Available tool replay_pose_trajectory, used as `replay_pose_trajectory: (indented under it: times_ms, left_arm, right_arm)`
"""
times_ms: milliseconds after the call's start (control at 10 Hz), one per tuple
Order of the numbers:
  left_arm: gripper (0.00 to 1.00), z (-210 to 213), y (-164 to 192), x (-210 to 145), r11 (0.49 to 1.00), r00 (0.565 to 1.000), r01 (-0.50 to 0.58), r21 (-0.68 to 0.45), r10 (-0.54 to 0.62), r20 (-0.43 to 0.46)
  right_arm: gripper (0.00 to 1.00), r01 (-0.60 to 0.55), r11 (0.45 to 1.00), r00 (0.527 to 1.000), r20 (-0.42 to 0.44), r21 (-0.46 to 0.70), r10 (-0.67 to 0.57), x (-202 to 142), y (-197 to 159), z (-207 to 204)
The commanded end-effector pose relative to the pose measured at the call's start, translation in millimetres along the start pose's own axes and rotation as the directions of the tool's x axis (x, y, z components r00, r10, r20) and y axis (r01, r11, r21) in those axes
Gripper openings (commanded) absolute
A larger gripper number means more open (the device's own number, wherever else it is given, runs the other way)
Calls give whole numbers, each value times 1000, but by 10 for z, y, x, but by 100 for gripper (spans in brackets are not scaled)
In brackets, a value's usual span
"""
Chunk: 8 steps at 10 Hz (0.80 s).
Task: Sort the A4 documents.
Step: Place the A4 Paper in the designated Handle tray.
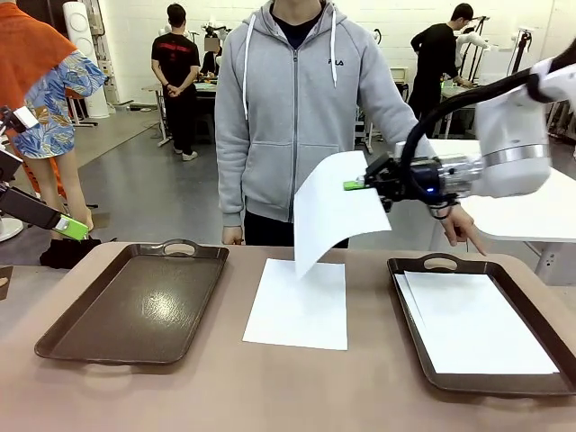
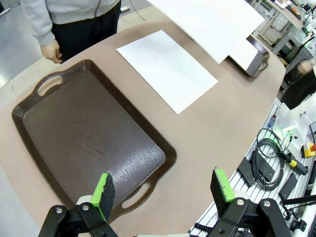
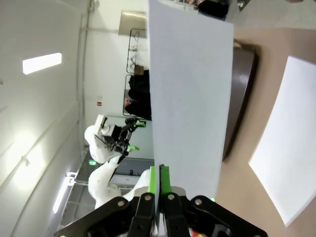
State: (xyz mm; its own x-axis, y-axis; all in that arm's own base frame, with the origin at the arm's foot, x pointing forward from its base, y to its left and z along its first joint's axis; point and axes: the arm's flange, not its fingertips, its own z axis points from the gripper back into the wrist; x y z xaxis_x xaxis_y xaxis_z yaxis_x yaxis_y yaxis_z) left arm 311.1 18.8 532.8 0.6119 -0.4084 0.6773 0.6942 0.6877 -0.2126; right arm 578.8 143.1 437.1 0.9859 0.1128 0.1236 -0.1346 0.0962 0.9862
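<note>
Off the worktop's left edge, the left gripper hangs in the air with its green pads spread wide and nothing between them. In its wrist view it looks down on the left tray's short end.

The left tray, dark brown with handles, lies toward the worktop's left side and shows its glossy floor.

Just right of it, one A4 sheet lies flat on the middle of the worktop, between the two trays and touching neither.

Above that sheet's far end, a second A4 sheet hangs in the air, drooping and tilted. Its upper right edge is pinched by the right gripper, whose pads are clenched flat on the paper; that arm reaches in from the right.

The right tray lies toward the worktop's right side and holds a small stack of A4 sheets, slightly fanned at their left edges.

At the far edge stands a person in a grey hoodie. The person's hand points a finger down near the right tray's far right corner.
</note>
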Motion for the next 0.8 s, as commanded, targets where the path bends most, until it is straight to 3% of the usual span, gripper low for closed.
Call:
replay_pose_trajectory:
  times_ms: [0,400,700]
  left_arm:
    - [100,2,20,-10,1000,1000,10,-17,-10,11]
    - [100,2,20,-10,1000,1000,10,-17,-10,11]
    - [100,2,20,-10,1000,1000,10,-17,-10,11]
  right_arm:
    - [1,10,999,1000,-23,-34,-11,-266,-26,407]
    - [1,115,977,988,-81,-181,-131,-579,-364,1190]
    - [1,172,960,980,-57,-222,-189,-776,-630,1624]
